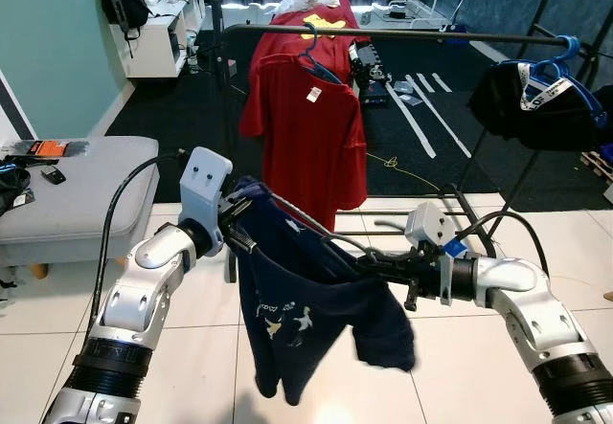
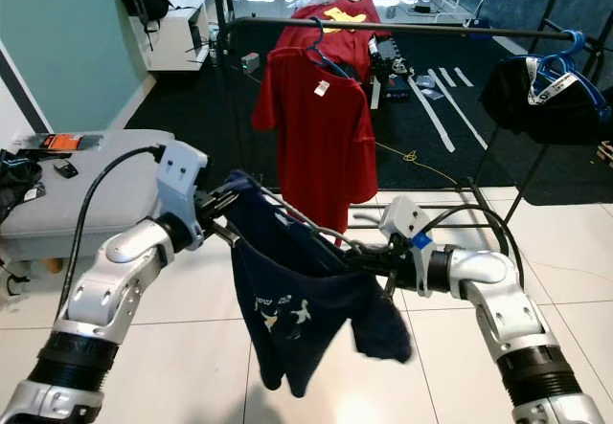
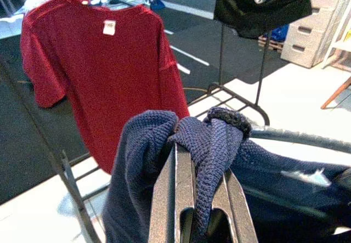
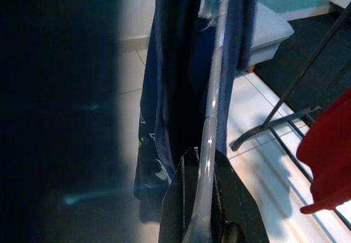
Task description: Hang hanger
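1. The right gripper (image 4: 207, 210) has its two black fingers (image 4: 178, 207) pressed together on a thin pale hanger bar (image 4: 213, 111), which runs straight away from them.
2. A dark blue garment (image 4: 181, 89) hangs over that bar, with small white print near its lower edge.
3. Beyond the garment lies a white tiled floor (image 4: 258, 160), and a grey cushioned bench (image 4: 271, 29) stands on it.
4. The dark metal foot of a clothes rack (image 4: 279, 125) rests on the tiles, with a red shirt (image 4: 329, 155) hanging beside it.
5. One side of the picture is a dark blur.
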Controlling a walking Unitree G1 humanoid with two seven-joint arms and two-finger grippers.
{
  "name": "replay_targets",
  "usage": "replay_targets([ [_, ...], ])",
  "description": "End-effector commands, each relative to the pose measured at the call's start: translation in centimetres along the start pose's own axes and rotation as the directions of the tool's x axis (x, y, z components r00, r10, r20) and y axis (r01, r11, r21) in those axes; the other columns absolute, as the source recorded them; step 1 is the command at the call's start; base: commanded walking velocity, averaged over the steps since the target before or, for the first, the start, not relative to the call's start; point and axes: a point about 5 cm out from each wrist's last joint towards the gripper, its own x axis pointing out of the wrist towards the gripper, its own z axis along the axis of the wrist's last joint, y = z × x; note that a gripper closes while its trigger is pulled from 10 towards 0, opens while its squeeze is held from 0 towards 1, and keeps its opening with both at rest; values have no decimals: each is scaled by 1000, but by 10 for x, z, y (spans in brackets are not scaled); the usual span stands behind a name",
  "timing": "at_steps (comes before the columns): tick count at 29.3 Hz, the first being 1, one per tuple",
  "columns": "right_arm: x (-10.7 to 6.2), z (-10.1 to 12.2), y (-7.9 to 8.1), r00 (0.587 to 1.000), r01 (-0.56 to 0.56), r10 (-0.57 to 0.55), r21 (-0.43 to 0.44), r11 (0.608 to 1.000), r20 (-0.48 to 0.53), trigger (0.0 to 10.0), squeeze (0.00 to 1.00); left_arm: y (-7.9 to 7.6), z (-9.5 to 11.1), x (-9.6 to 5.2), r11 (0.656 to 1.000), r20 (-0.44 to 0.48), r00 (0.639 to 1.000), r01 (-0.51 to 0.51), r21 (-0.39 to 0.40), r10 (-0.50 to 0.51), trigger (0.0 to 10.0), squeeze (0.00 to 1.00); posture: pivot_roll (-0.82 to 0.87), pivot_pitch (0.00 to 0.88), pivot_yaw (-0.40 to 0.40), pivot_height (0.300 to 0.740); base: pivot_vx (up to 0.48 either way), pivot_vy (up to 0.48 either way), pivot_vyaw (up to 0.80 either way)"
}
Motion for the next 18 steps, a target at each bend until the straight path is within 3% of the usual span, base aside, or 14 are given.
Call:
replay_targets([
  [1, 6, -10, 4, 998, -11, 11, -3, 1000, -66, 10000, 0, -12, 21, 7, 997, 83, 994, 71, 23, -73, 0, 0, -14, 40, -20, 740, 0, 0, 0],
  [6, 10, -15, 6, 992, -29, 21, -62, 998, -128, 10000, 0, -21, 27, 11, 993, 104, 988, 113, 23, -115, 0, 0, -14, 34, -19, 740, 0, 0, 0],
  [8, 14, -17, -5, 985, 90, -103, -93, 992, -141, 10000, 0, -30, 29, 11, 982, 89, 978, 183, 45, -187, 0, 0, -13, 32, -19, 740, 0, 0, 0],
  [9, 14, -17, -5, 985, 90, -103, -93, 992, -141, 10000, 0, -30, 29, 11, 982, 89, 978, 183, 45, -187, 0, 0, -13, 32, -19, 740, 0, 0, 0],
  [12, 16, 4, -25, 959, 283, -283, -10, 959, 19, 10000, 0, -27, 14, 9, 982, -2, 987, 163, 96, -163, 0, 0, -15, 37, -21, 740, 0, 0, 0],
  [16, 15, 19, -27, 945, 295, -297, 38, 955, 134, 10000, 0, -24, 6, 8, 983, -50, 990, 134, 122, -129, 0, 0, -16, 43, -22, 740, 0, 0, 0],
  [18, 13, 31, -23, 947, 231, -237, 56, 971, 216, 10000, 0, -18, 1, 8, 987, -78, 994, 81, 142, -71, 0, 0, -16, 48, -24, 740, 0, 0, 0],
])
